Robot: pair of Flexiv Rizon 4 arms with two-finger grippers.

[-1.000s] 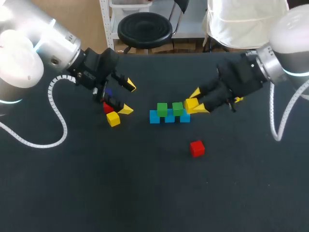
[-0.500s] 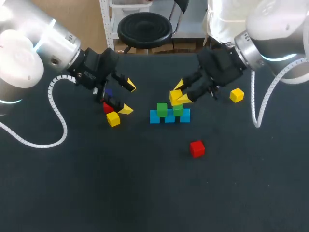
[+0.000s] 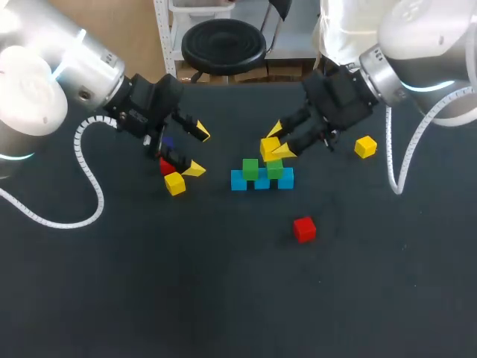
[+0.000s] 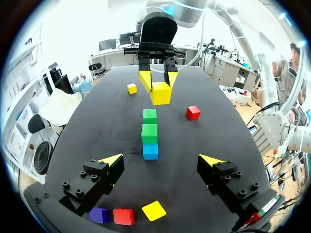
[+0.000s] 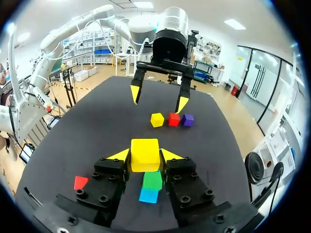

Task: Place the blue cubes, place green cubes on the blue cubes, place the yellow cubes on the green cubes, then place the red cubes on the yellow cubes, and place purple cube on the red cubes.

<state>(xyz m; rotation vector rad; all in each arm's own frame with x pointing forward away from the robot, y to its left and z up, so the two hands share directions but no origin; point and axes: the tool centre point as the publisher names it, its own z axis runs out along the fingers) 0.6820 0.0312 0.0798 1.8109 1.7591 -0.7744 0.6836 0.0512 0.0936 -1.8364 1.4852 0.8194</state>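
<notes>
Black table [image 3: 223, 298] below, right claw [image 3: 278, 143] clamps a bright yellow cube [image 5: 145, 154]; left claw [image 3: 199, 152] gapes apart.

No text, label, number or sign is legible in any view.
</notes>
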